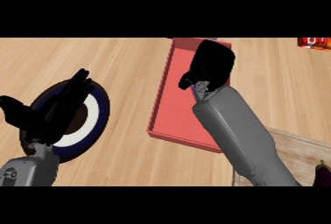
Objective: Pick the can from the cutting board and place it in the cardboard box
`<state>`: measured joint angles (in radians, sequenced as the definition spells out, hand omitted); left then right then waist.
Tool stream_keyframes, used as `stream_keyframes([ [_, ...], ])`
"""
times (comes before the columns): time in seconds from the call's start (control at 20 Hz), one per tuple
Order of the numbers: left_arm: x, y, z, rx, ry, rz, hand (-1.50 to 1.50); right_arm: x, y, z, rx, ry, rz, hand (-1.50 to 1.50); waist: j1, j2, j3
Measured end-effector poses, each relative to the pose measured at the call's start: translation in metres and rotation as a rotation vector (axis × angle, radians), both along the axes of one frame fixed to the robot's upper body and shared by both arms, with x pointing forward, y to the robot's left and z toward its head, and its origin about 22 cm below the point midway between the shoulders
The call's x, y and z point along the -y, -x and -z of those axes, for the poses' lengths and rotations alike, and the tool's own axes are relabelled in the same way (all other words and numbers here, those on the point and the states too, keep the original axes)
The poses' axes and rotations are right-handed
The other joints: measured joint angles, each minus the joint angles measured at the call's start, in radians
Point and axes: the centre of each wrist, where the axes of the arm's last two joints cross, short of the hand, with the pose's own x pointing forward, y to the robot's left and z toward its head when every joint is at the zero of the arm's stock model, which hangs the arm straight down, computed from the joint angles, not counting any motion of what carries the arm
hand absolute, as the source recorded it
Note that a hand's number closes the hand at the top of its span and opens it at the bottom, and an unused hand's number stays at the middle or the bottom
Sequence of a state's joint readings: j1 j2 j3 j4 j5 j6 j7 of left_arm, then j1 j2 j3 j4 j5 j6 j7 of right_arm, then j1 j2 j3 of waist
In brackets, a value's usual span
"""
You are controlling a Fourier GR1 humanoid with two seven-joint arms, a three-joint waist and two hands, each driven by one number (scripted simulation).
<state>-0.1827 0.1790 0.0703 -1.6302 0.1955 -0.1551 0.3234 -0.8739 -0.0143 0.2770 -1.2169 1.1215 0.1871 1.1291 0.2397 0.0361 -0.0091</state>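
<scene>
The red box [177,105], a shallow open tray with low walls, lies on the light wooden surface [129,57] and serves here as the landmark. The right hand [210,65] hangs over the box's far end, its grey forearm [239,135] running from the lower edge of the view up across the box's right wall. That hand is seen from the back, curled downward, and a small purple-grey bit shows just beneath it at the wrist; whether this is the can, and whether the fingers are closed round anything, cannot be told. The can itself is not plainly visible anywhere. Left of the box, apart from it, lies a round plate [90,127] with a dark blue rim, a white ring and a dark centre. The left hand [48,116] is above that plate, fingers straight and spread, thumb out to the left, holding nothing. Right of the box and nearer the viewer is the pale wooden cutting board [297,153], partly covered by the right forearm (its near edge runs out of view). A dark purple eggplant [322,173] sits at the board's right end. Far to the right of the box, at the upper corner, a red package [315,42] shows white marks too small to read.
</scene>
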Motion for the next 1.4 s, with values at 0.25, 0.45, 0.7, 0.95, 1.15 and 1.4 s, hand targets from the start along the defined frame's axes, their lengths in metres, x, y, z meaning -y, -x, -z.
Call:
stream_keyframes([
  [0.25,0.004,-0.003,0.002,-0.011,-0.004,0.001,0.00,-0.026,-0.010,-0.039,0.155,0.079,0.027,1.50,-0.001,-0.006,-0.002],
  [0.45,0.006,-0.005,0.004,-0.015,-0.004,-0.007,0.00,-0.040,-0.017,-0.065,0.253,0.130,0.075,1.50,-0.012,-0.010,-0.003],
  [0.7,0.003,-0.006,0.004,-0.022,-0.005,-0.030,0.00,-0.050,-0.027,-0.092,0.328,0.175,0.141,1.50,-0.033,-0.015,-0.002],
  [0.95,-0.002,-0.005,0.008,-0.028,-0.002,-0.056,0.00,-0.053,-0.038,-0.108,0.344,0.194,0.195,1.50,-0.056,-0.015,-0.001],
  [1.15,-0.005,-0.005,0.008,-0.027,0.001,-0.069,0.00,-0.053,-0.047,-0.110,0.311,0.207,0.225,1.50,-0.069,-0.016,0.000],
  [1.4,-0.010,-0.004,0.010,-0.022,-0.001,-0.080,0.00,-0.054,-0.055,-0.106,0.284,0.228,0.239,1.50,-0.080,-0.014,0.002],
])
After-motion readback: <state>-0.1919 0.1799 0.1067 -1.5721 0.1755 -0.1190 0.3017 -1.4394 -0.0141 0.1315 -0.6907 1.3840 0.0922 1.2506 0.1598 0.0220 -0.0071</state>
